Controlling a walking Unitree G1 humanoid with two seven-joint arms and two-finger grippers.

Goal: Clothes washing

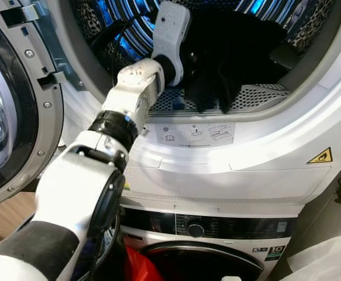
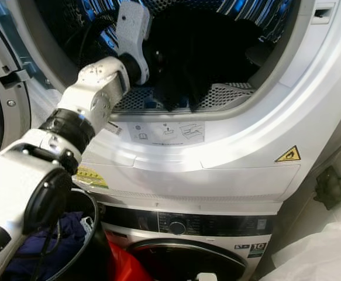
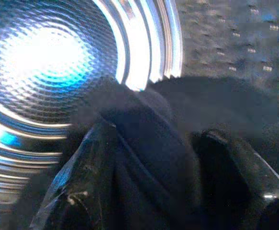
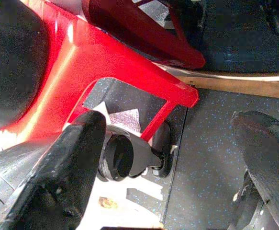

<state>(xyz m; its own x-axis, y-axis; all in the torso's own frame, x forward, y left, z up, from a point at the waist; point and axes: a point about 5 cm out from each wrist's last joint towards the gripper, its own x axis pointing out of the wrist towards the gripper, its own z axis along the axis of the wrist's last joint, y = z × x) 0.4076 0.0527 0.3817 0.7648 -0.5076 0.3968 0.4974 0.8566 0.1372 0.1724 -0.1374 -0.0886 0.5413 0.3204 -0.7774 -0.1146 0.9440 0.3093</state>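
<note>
- Stacked white machines fill your view: the upper machine (image 1: 228, 158) has its round opening facing you, and the lower machine (image 1: 211, 234) beneath shows a control dial and its own door rim
- Your open door (image 1: 9, 111) of the upper unit swings out on the robot's left, glass and grey ring facing inward
- Inside, the drum (image 2: 258, 17) shines with blue-lit ribbed metal and perforated walls, and a mesh filter panel sits at its lip
- Look for the dark garment (image 1: 228, 58) heaped low in the drum, with part of it draped forward over the mesh at the lip
- Your left arm reaches over the lip into the drum, and the left end effector (image 3: 153, 158) has a fold of that dark cloth bunched between its two fingers (image 3: 82, 177), pinching it
- Expect the cloth to be soft, limp and light; it will sag and trail, and could snag on the lip, so a hold on a thick bunched fold near the middle of the heap should carry it better than a thin edge
- Your right end effector (image 4: 168, 163) hangs low with its fingers spread and nothing between them, above a red plastic frame (image 4: 125, 62) and dark speckled floor (image 4: 211, 143)
- Down at the robot's left, a basket (image 2: 71, 246) holds bluish cloth
- A yellow warning sticker (image 1: 321, 156) marks the front panel
</note>
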